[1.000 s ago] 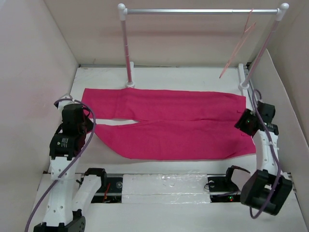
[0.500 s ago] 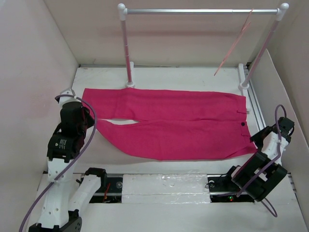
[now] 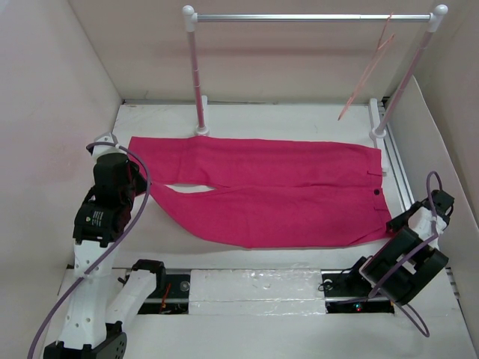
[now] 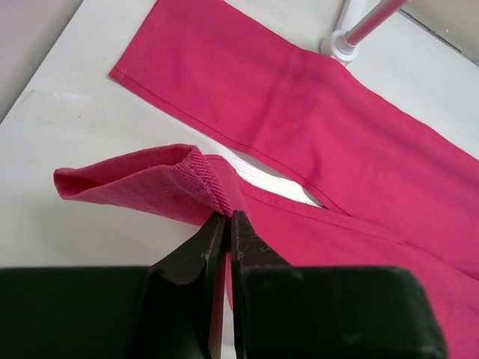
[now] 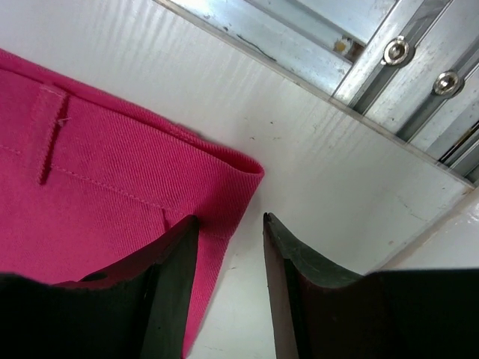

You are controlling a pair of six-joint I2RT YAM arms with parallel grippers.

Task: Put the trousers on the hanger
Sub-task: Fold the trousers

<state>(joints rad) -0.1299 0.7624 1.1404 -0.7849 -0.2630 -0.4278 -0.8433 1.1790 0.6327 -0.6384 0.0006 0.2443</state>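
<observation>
Magenta trousers lie spread across the desk. My left end effector pinches a cuff, and my right end effector gapes. The hanger is at one o'clock.

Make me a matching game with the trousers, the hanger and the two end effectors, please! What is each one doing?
Things:
1. trousers
2. hanger
3. left end effector
4. right end effector

States:
A. open, at the waistband corner
B. hangs from the silver rail
C. spread on the white table
D. shut on a trouser-leg hem

Pairs: 1-C, 2-B, 3-D, 4-A
</observation>
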